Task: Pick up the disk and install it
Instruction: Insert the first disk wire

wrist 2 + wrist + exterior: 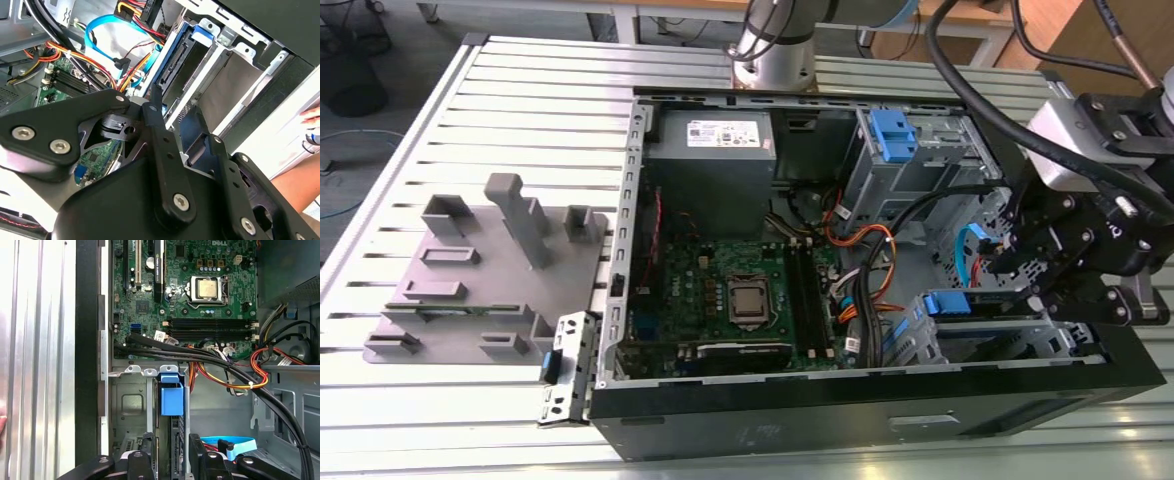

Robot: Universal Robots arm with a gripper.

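Install step, by my reading: on the table (pixel 520 100) sits an open computer case (pixel 854 410); toward the exterior view's right the disk (pixel 947 302) stands edgewise in the drive cage (pixel 1003 338), end effector (pixel 171 452) close over it, grip cannot be told; seating calls for an in-line push.

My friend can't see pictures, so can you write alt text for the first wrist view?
The disk, in its blue frame, stands on edge in a metal drive bay of an open computer, with the black gripper right at its near end. Beyond it run bundled cables and the green motherboard.
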